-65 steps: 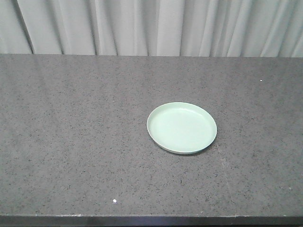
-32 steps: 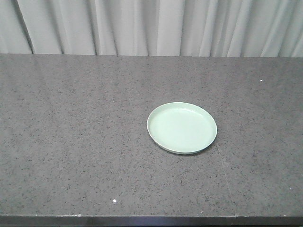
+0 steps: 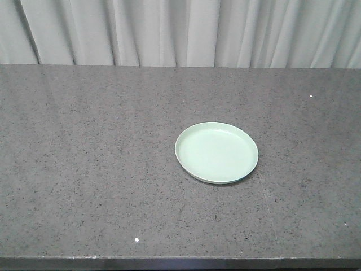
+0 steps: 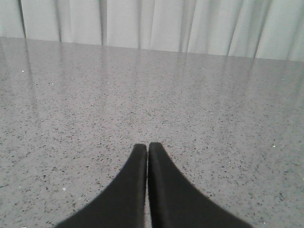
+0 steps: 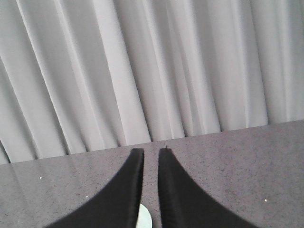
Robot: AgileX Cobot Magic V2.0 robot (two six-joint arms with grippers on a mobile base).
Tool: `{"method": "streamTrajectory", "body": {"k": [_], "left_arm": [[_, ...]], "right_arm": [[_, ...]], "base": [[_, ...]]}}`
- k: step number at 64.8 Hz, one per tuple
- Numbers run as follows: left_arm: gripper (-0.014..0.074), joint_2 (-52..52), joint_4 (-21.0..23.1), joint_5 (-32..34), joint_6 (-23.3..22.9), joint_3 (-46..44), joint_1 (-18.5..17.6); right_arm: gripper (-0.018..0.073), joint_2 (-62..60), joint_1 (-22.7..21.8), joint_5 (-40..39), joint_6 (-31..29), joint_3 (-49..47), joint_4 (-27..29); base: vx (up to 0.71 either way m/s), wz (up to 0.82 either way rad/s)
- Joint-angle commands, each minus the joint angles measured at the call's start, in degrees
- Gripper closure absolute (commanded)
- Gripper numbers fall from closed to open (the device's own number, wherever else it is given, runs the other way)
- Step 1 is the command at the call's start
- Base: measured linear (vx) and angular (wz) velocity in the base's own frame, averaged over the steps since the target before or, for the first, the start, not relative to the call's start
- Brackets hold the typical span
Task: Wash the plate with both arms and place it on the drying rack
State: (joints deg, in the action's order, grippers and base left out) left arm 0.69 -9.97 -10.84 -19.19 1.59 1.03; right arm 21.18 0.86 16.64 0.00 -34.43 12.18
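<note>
The pale mint-green plate [image 3: 216,152] lies flat and alone on the dark speckled countertop [image 3: 84,169], right of centre in the front view. Neither arm shows in that view. My left gripper [image 4: 147,146] is shut and empty, its black fingers pressed together low over bare countertop. My right gripper [image 5: 151,151] is empty, its jaws a narrow gap apart, raised and pointing toward the curtain. A sliver of the plate [image 5: 145,217] shows between its fingers at the bottom edge. The drying rack is out of view.
A pale pleated curtain [image 3: 180,31] hangs along the counter's far edge. The counter's front edge [image 3: 180,261] runs along the bottom of the front view. A small white speck [image 3: 136,240] lies near it.
</note>
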Motion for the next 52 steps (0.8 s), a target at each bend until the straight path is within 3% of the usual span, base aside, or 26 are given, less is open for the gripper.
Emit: {"method": "streamTrajectory", "body": {"k": [1, 10, 15, 27, 40, 46, 52], "left_arm": [[0.0603, 0.81, 0.0, 4.08, -0.09, 1.04, -0.37], [0.0603, 0.81, 0.0, 4.08, -0.09, 1.04, -0.37], [0.0603, 0.81, 0.0, 4.08, -0.09, 1.04, -0.37], [0.0603, 0.81, 0.0, 4.08, -0.09, 1.04, -0.37], [0.0603, 0.81, 0.0, 4.08, -0.09, 1.04, -0.37], [0.0603, 0.81, 0.0, 4.08, -0.09, 1.04, -0.37], [0.0603, 0.81, 0.0, 4.08, -0.09, 1.04, -0.37]], "right_arm": [[0.029, 5.37, -0.45, -4.1, -5.44, -4.96, 2.93], [0.0054, 11.19, -0.45, -10.93, -7.38, -5.9, 7.41], [0.0001, 13.74, -0.45, -10.96, -9.52, -6.96, 7.26], [0.0001, 24.41, -0.41, 10.74, -18.62, -22.68, 10.62], [0.0001, 40.25, -0.41, 33.15, -31.09, -40.9, 25.29], [0.0001, 47.51, -0.12, 39.82, -34.73, -45.47, 31.04], [0.0001, 54.11, 2.32, 41.74, -35.88, -48.81, 31.63]], "base": [[0.0, 0.0], [0.0, 0.0], [0.0, 0.0], [0.0, 0.0], [0.0, 0.0], [0.0, 0.0], [0.0, 0.0]]}}
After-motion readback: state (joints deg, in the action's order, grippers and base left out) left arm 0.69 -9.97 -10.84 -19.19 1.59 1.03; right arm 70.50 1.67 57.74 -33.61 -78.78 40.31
